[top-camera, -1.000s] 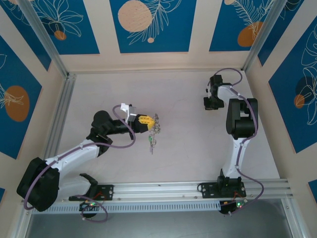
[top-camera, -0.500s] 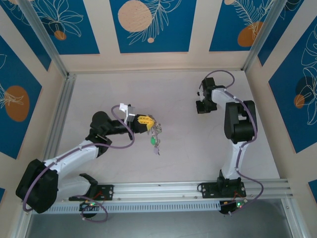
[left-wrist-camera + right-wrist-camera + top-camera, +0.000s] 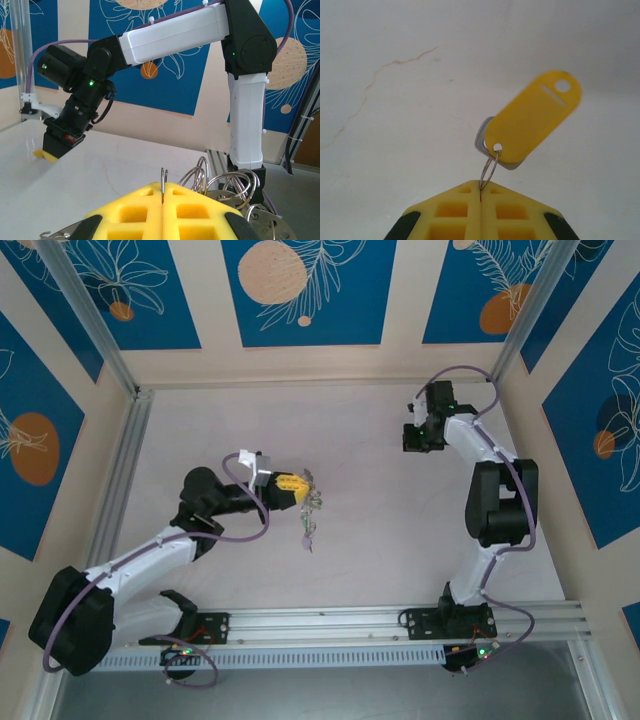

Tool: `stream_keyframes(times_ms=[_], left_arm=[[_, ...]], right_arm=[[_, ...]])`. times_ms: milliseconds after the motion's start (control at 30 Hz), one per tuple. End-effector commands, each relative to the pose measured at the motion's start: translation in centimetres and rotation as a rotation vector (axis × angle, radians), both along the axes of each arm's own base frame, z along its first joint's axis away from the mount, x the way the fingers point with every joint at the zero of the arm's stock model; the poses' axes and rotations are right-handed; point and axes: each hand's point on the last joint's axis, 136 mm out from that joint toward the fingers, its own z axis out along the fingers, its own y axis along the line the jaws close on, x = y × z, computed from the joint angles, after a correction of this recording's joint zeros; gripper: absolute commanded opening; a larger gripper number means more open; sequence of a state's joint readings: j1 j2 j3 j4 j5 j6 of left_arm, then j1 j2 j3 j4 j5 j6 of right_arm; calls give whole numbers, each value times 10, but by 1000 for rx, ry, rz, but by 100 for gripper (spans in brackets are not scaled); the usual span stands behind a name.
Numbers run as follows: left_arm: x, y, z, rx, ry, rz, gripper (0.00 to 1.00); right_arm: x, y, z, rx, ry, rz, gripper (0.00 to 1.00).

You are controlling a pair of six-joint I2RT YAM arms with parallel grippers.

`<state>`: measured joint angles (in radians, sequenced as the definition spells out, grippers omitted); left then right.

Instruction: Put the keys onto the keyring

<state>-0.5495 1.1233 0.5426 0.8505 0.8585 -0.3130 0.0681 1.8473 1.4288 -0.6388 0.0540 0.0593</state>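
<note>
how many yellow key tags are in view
1. The yellow tag hangs from a small ring pinched in the right gripper's fingers. Others may be hidden in the keyring bunch at the left gripper.

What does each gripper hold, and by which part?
Left gripper: keyring, by a wire loop. Right gripper: yellow tag, by its small ring.

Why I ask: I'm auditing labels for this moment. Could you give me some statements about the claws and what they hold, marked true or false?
1. The left claw is shut on a wire of the keyring. True.
2. The right claw holds a green tag. False: the tag is yellow.
3. The right claw pinches the tag's small ring. True.
4. The two claws touch. False: in the top view they are far apart across the table.
</note>
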Motion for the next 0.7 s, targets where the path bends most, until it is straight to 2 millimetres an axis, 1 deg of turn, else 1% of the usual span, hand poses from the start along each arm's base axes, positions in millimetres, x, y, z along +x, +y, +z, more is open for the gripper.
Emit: stream_keyframes(times_ms=[0, 33, 67, 100, 167, 267, 300, 333, 367, 467, 533, 600, 633, 667], left_arm=[[0, 6, 11, -25, -42, 24, 0], [-2, 6, 10, -25, -37, 18, 0], [-3, 6, 10, -26, -38, 12, 0], [-5, 6, 10, -28, -40, 4, 0], [-8, 7, 12, -31, -41, 2, 0], [-11, 10, 17, -24, -42, 22, 0], [-14, 11, 20, -21, -48, 33, 0], [-16, 13, 22, -17, -54, 42, 0], [-19, 15, 25, -8, -65, 59, 0], [-26, 21, 30, 28, -95, 116, 0], [-31, 24, 32, 47, -107, 143, 0], [-36, 27, 37, 52, -111, 151, 0], [-40, 28, 40, 55, -114, 147, 0], [-43, 29, 43, 59, -119, 147, 0]], right_arm=[[-9, 41, 17, 120, -37, 112, 0], [-18, 57, 29, 139, -83, 181, 0], [-24, 67, 36, 147, -113, 232, 0], [-35, 82, 49, 149, -169, 303, 0], [-55, 104, 71, 155, -264, 403, 0], [-88, 139, 110, 237, -385, 554, 0], [-102, 151, 123, 269, -429, 615, 0], [-112, 158, 132, 289, -461, 656, 0], [-133, 172, 148, 329, -516, 739, 0], [-177, 193, 177, 384, -613, 890, 0], [-202, 201, 194, 422, -646, 965, 0], [-224, 207, 207, 447, -670, 1032, 0], [-238, 211, 213, 458, -684, 1073, 0], [-247, 213, 218, 465, -693, 1100, 0]])
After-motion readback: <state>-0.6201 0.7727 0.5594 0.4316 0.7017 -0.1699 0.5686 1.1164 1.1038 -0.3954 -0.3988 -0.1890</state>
